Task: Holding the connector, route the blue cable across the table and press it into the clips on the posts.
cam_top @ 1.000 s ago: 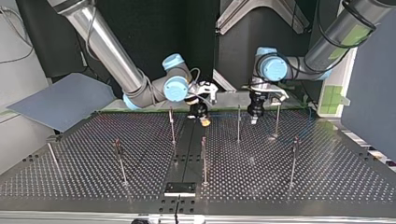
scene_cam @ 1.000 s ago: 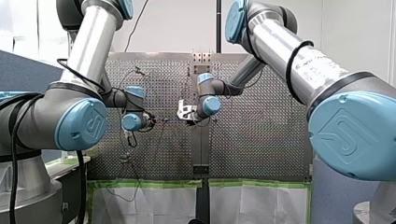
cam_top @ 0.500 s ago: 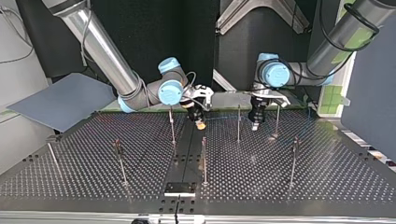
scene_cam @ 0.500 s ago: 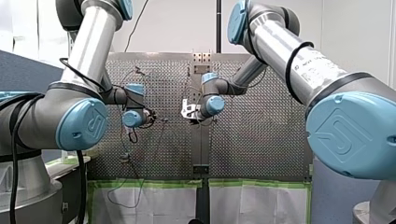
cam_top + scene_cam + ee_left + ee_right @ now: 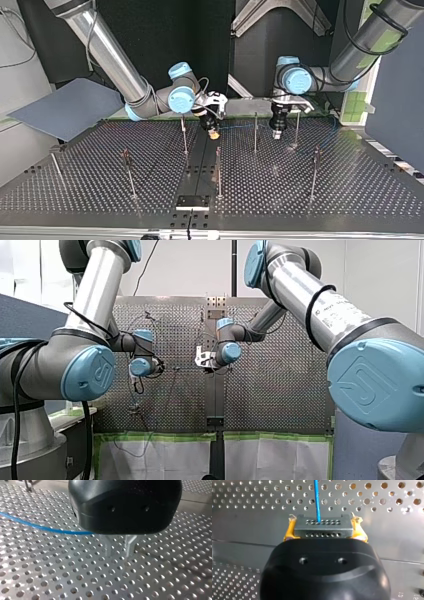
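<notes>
Front view: my left arm's tool (image 5: 156, 368) and my right arm's tool (image 5: 201, 360) are recorded low over the perforated worktop (image 5: 275, 390), near its middle and apart from each other. Finger positions cannot be read from here.

Top view: my right arm's tool, yellow at its tip, is seen close to the worktop's far edge, just beside one of the thin upright posts (image 5: 184, 134). The blue cable (image 5: 240, 126) is traced from that tool across to my left arm's tool, passing another post on the way. My left arm's tool is placed between two posts, tip down, just above the surface.

Left wrist view: two metal fingers (image 5: 129, 547) are seen standing apart, with bare worktop visible between them. The blue cable is noted running in from the side and vanishing under the black housing; contact with the fingers is hidden.

Right wrist view: the grey connector (image 5: 323, 531) is clamped between the yellow pads (image 5: 289, 531) of my right arm's tool. The blue cable is seen leaving the connector's top face and leading straight ahead over the worktop.
</notes>
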